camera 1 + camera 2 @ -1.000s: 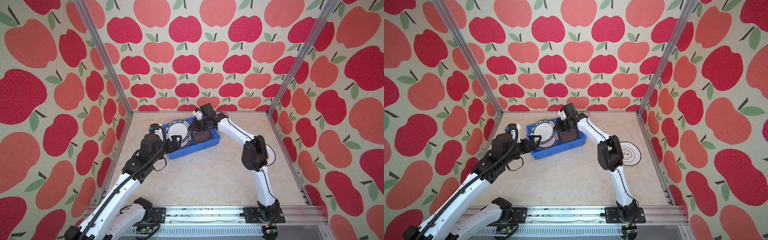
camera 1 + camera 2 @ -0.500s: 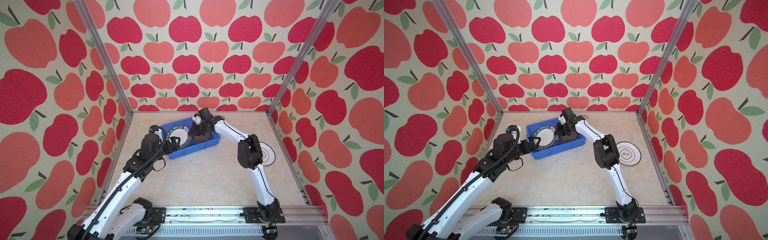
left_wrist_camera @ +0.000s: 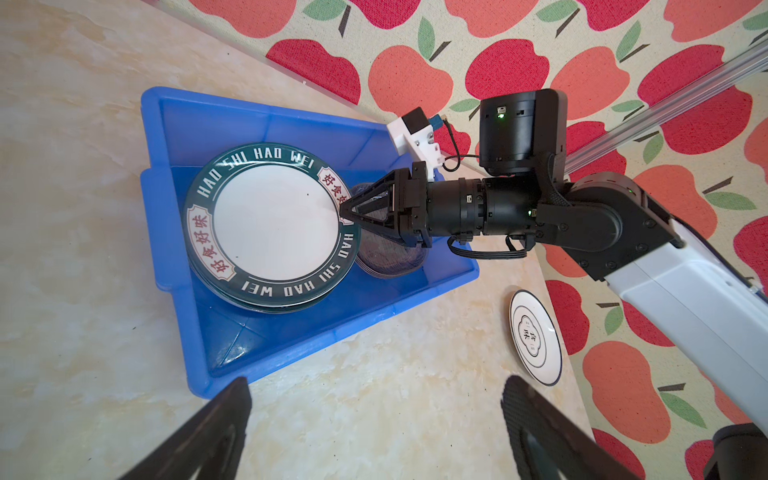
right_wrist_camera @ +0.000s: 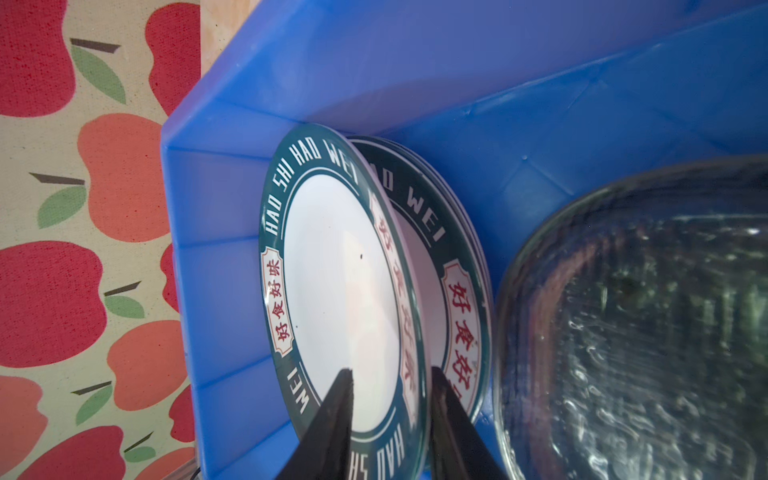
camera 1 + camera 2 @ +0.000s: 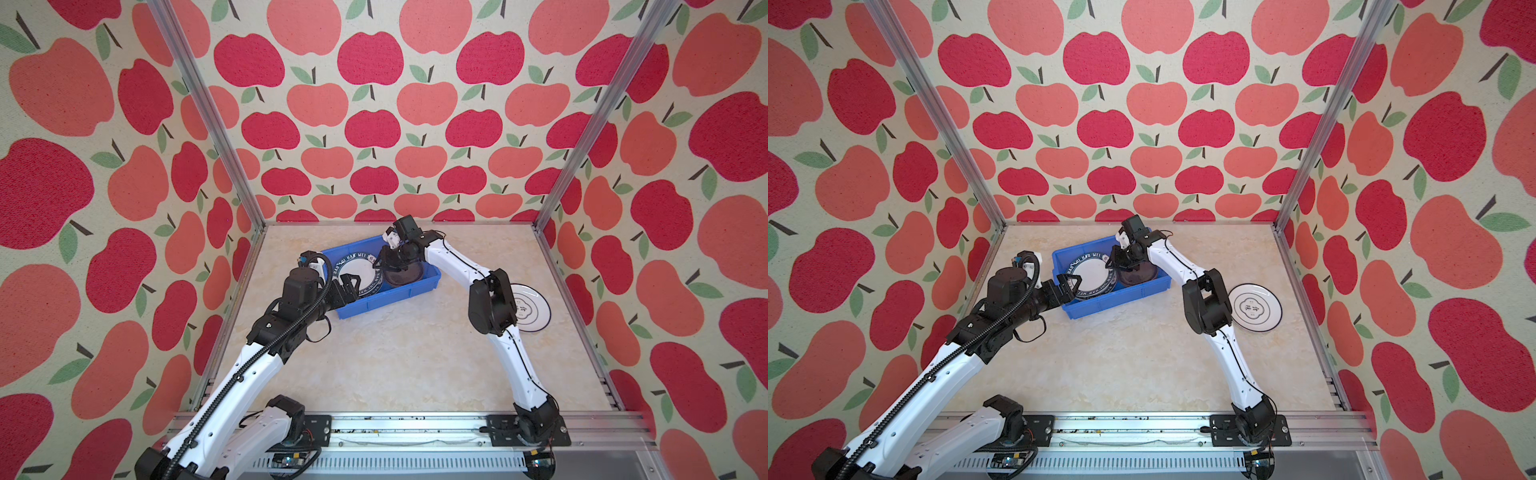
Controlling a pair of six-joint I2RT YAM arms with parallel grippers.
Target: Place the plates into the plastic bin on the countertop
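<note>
The blue plastic bin [image 5: 386, 305] [image 5: 1113, 305] stands at the back of the beige countertop [image 5: 395, 357]. In its left half lie stacked green-rimmed plates [image 3: 274, 224] [image 5: 361, 274]. The top plate [image 4: 332, 282] rests tilted on the one under it. My right gripper [image 4: 390, 374] [image 3: 345, 212] is open, its jaws straddling that plate's rim. Clear glass plates [image 4: 644, 332] [image 5: 405, 274] fill the bin's right half. My left gripper [image 3: 376, 386] [image 5: 1073, 286] hangs open and empty by the bin's near left corner. A white emblem plate [image 5: 530, 307] [image 5: 1254, 307] lies on the countertop at the right.
Apple-patterned walls [image 5: 374, 124] with aluminium posts [image 5: 565, 166] close in the countertop on three sides. The right arm's elbow [image 5: 492, 303] hangs just beside the emblem plate. An aluminium rail [image 5: 395, 428] runs along the front edge.
The right gripper has brought the green-rimmed plate down onto the stack in the bin and loosened its jaws. The right elbow has swung left, uncovering the emblem plate. The left arm has barely moved.
</note>
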